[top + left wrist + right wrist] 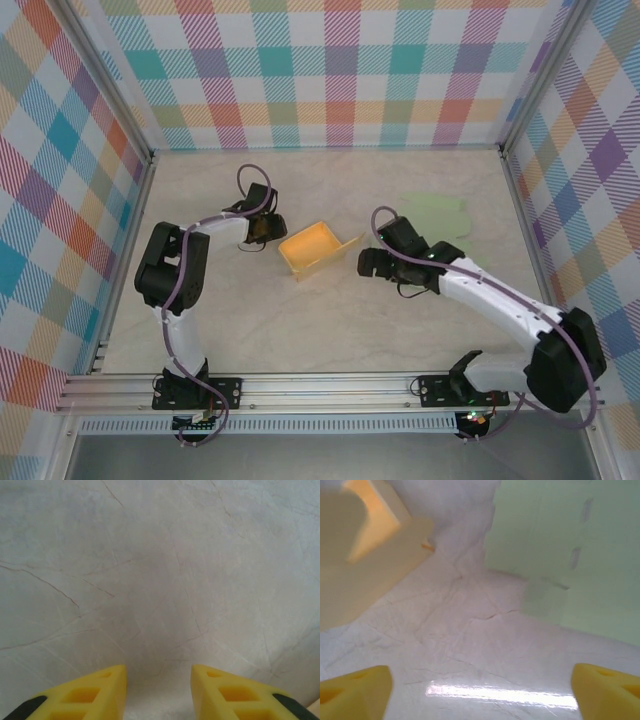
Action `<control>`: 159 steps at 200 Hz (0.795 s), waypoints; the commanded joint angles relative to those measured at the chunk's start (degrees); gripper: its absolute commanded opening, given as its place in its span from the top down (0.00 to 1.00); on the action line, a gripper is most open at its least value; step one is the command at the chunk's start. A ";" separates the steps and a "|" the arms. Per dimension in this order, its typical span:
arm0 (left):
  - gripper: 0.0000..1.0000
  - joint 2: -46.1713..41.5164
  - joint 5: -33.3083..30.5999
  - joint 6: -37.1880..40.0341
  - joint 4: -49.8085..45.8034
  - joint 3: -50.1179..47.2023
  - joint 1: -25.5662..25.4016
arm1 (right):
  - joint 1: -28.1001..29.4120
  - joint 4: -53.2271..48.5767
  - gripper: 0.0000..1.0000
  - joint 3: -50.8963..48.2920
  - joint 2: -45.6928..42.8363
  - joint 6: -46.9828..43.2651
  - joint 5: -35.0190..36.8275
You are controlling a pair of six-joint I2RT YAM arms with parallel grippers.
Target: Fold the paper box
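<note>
Partly closed, the left fingers [95, 695] grip nothing above the table [160, 580]; the right fingers [355, 690] gape wide, empty, with the paper box [365, 525] ahead-left of them.

The middle of the table [330, 330] is taken up by the yellow box [318, 248], which is closely flanked by the left gripper [266, 229] and the right gripper [368, 263]. Bare tabletop is left in front of the box, toward the arm bases, and behind it. A flat green sheet [435, 212] lies at the back right. The table is closed in by checked walls [330, 70] on three sides.
</note>
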 commanded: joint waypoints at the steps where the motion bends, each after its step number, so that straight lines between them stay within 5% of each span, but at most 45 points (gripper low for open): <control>1: 0.64 -0.76 2.07 -0.41 1.28 -2.60 0.40 | -0.42 16.33 0.24 -1.75 5.20 7.56 -12.87; 97: 0.65 -11.40 8.09 -5.14 6.88 -19.82 -2.67 | -8.90 26.65 0.35 13.01 32.24 7.81 -31.33; 159: 0.65 -17.66 0.84 -12.09 10.17 -24.90 -16.07 | -14.00 17.08 0.41 27.10 40.51 -0.45 -31.75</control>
